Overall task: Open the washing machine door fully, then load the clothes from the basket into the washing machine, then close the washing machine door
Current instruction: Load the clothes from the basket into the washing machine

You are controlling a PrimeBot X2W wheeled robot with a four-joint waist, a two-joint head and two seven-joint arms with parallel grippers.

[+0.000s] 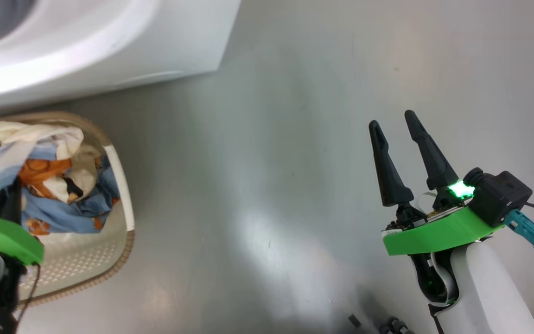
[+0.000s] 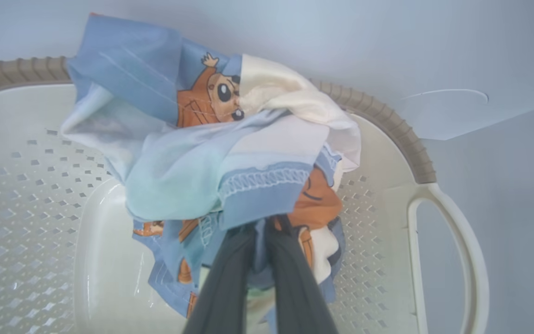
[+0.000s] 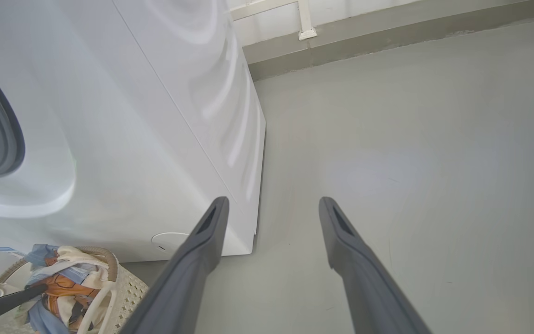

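The cream basket [image 1: 125, 204] stands on the floor in front of the white washing machine [image 1: 109, 41]. The light-blue clothes [image 1: 49, 185] with orange cartoon figures are heaped in it. My left gripper [image 2: 260, 227] reaches down into the basket [image 2: 387, 125], its two dark fingers shut on a bunch of the clothes [image 2: 211, 153]. Off to the right, my right gripper [image 1: 393, 120] hangs open over bare floor, holding nothing. The right wrist view has the machine's [image 3: 132, 116] grey gasket [image 3: 3, 134] at the left edge. The washing machine door is out of view.
Grey floor [image 1: 271, 162] stretches to the right of the machine and the basket. A wall with a low skirting [image 3: 387, 41] runs behind. A cable with a blue connector [image 1: 529, 229] hangs by my right wrist. The machine's lower front carries a round cap [image 3: 167, 241].
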